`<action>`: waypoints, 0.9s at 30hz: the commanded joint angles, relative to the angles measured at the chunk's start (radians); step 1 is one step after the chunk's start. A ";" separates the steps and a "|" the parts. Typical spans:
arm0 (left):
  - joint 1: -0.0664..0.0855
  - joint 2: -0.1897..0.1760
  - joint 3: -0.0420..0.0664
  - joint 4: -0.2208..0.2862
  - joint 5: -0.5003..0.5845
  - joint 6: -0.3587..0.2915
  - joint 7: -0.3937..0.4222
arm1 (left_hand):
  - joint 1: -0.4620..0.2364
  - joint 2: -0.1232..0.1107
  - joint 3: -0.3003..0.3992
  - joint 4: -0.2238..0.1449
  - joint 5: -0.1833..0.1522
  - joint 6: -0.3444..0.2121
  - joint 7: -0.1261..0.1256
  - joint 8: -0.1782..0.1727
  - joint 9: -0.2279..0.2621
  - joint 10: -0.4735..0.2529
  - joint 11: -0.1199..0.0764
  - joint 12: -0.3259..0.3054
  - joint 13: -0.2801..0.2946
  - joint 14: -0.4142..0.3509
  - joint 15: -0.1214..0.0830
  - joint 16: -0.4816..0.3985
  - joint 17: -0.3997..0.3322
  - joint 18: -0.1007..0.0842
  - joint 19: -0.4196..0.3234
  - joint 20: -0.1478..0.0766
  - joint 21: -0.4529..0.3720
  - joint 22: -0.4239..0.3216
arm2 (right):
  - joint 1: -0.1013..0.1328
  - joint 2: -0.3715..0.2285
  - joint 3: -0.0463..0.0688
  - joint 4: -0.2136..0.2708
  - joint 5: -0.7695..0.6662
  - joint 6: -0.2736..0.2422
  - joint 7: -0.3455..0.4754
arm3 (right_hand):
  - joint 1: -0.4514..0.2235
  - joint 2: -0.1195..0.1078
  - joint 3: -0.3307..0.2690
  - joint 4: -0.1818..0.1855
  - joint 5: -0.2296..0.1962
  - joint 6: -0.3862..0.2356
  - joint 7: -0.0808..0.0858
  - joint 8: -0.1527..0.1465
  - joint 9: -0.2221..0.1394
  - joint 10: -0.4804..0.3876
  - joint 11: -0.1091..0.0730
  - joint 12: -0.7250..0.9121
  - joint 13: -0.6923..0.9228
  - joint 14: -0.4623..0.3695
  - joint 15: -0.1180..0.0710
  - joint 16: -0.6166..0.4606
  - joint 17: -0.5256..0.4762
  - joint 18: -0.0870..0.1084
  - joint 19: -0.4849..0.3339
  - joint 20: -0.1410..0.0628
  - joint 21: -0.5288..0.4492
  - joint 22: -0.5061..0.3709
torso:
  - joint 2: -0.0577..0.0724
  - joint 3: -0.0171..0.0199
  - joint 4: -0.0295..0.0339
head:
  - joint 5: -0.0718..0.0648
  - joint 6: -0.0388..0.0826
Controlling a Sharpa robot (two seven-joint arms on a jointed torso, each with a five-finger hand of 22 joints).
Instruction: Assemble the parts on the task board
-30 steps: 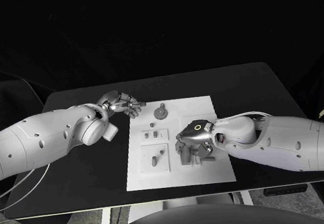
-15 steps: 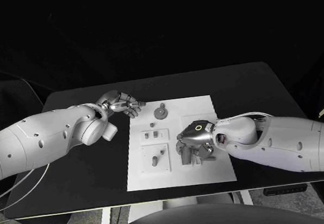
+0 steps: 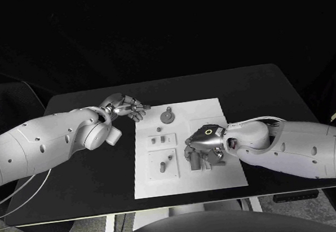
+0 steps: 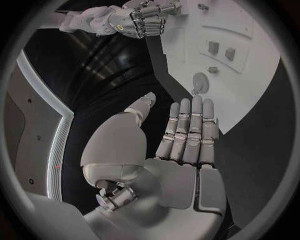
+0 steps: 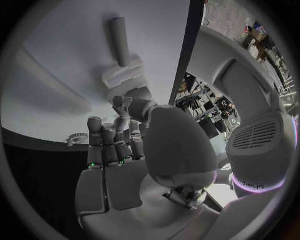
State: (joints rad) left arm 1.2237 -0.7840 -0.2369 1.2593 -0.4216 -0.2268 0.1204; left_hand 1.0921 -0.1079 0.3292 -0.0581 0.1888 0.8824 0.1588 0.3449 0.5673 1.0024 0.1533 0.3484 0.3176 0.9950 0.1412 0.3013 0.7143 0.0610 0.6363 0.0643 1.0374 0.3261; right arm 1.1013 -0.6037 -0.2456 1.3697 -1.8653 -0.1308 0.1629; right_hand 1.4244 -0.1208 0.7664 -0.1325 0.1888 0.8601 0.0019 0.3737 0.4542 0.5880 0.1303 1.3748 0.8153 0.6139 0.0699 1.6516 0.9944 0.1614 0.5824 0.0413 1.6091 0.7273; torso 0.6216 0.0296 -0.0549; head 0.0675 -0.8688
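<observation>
The white task board [image 3: 224, 177] lies mid-table with grey parts on it. My right hand [image 3: 205, 144] hangs over its right half, fingers curled down onto a grey part [image 3: 195, 162]. In the right wrist view the fingertips [image 5: 123, 103] meet at a pale block [image 5: 123, 75] carrying a grey peg [image 5: 119, 37]; whether they grip it is unclear. My left hand [image 3: 126, 106] hovers by the board's far left corner, holding nothing, its fingers [image 4: 190, 127] partly curled. A round grey part [image 3: 166, 116] lies just right of it, also the round part [image 4: 200, 80] in the left wrist view.
Small grey parts sit on raised squares on the board's left half [image 3: 160, 140], with another part [image 3: 164, 163] farther from me. Black table [image 3: 85, 176] surrounds the board, widest at the left and right sides. The right hand [image 4: 140, 20] shows over the board [image 4: 250, 60] in the left wrist view.
My right hand has crept slightly to the right over the board, and the board's near edge has shifted a little with it. The left hand has stayed put.
</observation>
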 commanded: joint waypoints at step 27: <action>0.002 0.002 0.001 0.000 -0.004 0.003 0.003 | -0.009 0.005 -0.003 0.005 -0.002 0.009 -0.001 0.001 -0.001 -0.005 0.000 -0.006 -0.001 0.001 0.000 -0.002 -0.002 0.015 0.000 -0.003 -0.003 0.002 | 0.000 0.003 0.000 -0.045 0.225 0.104 0.031 | -0.021 0.013 0.032 0.003 0.002 0.050 0.072 0.007 0.020 0.000 0.003 0.003 -0.008 -0.008 0.001 0.023 -0.003 -0.017 -0.002 -0.002 0.008 0.000 | 0.001 -0.0009 0.0004 | 0.000 -0.004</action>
State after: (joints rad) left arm 1.2239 -0.7833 -0.2369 1.2579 -0.4226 -0.2267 0.1191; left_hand 1.0882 -0.1040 0.3292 -0.0581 0.1888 0.8824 0.1588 0.3449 0.5673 1.0024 0.1533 0.3484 0.3175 0.9950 0.1412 0.3013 0.7144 0.0610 0.6363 0.0643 1.0374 0.3267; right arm 1.1036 -0.5983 -0.2431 1.3331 -1.7067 -0.0885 0.1847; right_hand 1.4089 -0.1114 0.7912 -0.1297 0.1897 0.8528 0.0089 0.3851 0.4542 0.5880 0.1303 1.3751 0.8088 0.6140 0.0698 1.6516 0.9933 0.1614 0.5824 0.0412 1.6129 0.7274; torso 0.6217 0.0285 -0.0546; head 0.0677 -0.8726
